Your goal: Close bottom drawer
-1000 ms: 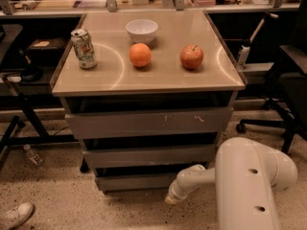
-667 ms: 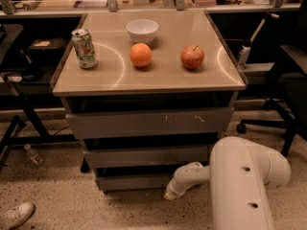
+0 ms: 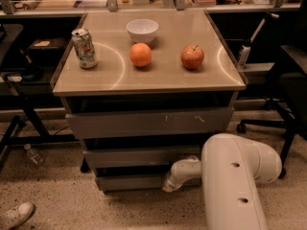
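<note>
The bottom drawer (image 3: 132, 181) is the narrowest of three stacked grey-brown drawers under the tabletop, low near the floor, its plain front standing slightly forward. The mid-width drawer (image 3: 129, 156) and the widest drawer (image 3: 144, 122) with white scratches sit above it. My white arm (image 3: 235, 176) reaches in from the lower right. Its gripper (image 3: 169, 186) is at the right end of the bottom drawer's front, at or against the panel.
On the tabletop (image 3: 110, 78) stand a soda can (image 3: 84, 48), a white bowl (image 3: 142, 30), an orange (image 3: 140, 55) and a red apple (image 3: 192, 57). Chair legs (image 3: 268, 123) stand to the right, a table frame (image 3: 24, 123) to the left. A shoe (image 3: 14, 215) and a bottle (image 3: 33, 155) lie on the floor.
My arm has swung left and in toward the cabinet, and the gripper has moved forward toward the bottom drawer's front. The drawers look unchanged.
</note>
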Tool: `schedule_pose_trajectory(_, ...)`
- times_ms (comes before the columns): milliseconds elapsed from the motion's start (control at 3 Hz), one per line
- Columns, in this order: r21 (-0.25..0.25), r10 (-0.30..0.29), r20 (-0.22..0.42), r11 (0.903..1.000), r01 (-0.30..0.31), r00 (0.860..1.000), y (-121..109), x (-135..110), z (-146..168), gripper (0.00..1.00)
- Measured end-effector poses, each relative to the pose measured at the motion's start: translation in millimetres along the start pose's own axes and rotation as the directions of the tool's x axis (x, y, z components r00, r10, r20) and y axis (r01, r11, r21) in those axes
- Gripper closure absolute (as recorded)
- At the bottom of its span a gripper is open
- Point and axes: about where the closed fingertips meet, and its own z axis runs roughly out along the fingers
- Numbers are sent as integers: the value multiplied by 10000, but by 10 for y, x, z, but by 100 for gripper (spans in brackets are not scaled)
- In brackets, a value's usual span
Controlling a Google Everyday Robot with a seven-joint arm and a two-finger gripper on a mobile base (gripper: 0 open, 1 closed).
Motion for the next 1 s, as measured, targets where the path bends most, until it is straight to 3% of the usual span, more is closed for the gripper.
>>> schedule_pose_trajectory(1000, 1, -3, 1, 10000, 3, 10000, -1, -3, 1, 35)
